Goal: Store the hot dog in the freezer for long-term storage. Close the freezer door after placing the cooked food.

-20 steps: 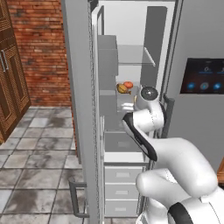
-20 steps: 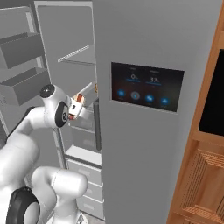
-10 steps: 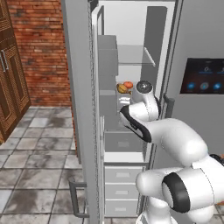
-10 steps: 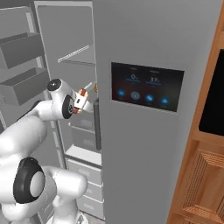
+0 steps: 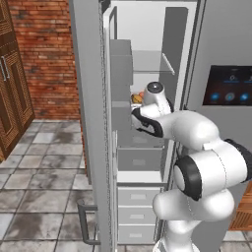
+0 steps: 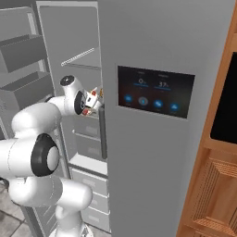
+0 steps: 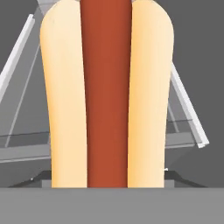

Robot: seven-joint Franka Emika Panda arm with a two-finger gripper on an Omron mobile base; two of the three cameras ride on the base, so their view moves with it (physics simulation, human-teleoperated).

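the gripper [image 6: 96,98] pinches the hot dog [image 7: 107,94] at the mouth of the freezer [image 5: 147,74]; its long axis runs crosswise to the hand.

The hot dog [image 7: 107,94] stands lengthwise up the middle of the hand view, very close to the lens: a dark red sausage [image 7: 106,87] between two pale tan halves of bun [image 7: 65,100]. Behind it lie grey freezer [image 7: 192,48] walls and a pale shelf rim [image 7: 187,109] (slanting on either side).
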